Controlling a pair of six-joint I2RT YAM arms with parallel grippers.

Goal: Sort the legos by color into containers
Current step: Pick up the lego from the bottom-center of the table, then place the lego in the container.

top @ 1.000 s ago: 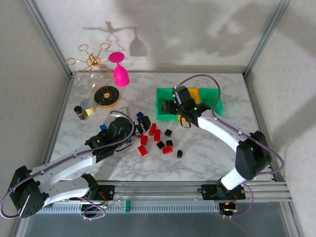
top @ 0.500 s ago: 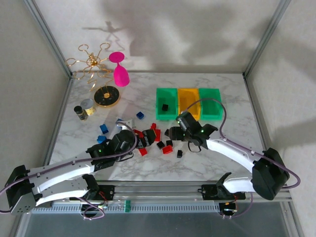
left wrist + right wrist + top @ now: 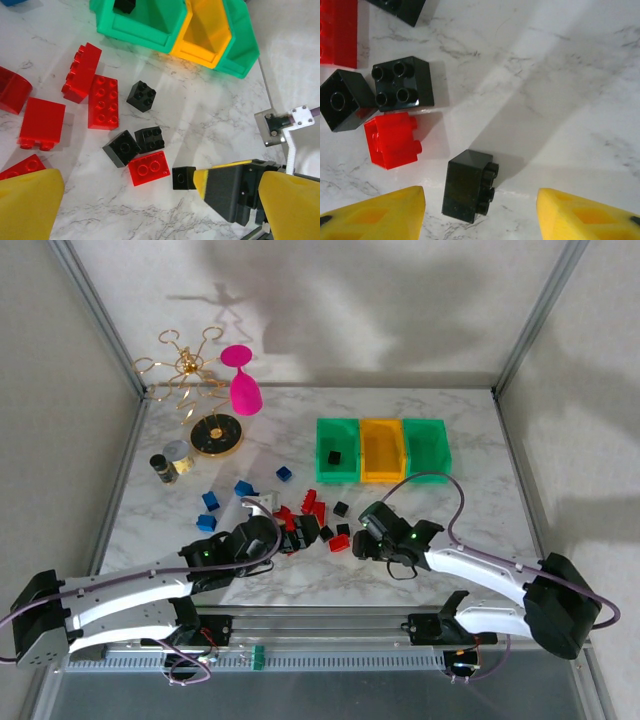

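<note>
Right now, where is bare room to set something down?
Bare: right of the right green bin, to the table edge; between the disc stand and the left green bin. Crowded: the red and black bricks near the bins.

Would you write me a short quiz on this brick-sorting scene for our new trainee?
1. True or false: the left green bin holds one black brick.
2. The middle bin is: A blue, B orange, C red.
3. What colour is the side-lying brick that the open right gripper straddles?
Key: 1 true; 2 B; 3 black.
</note>
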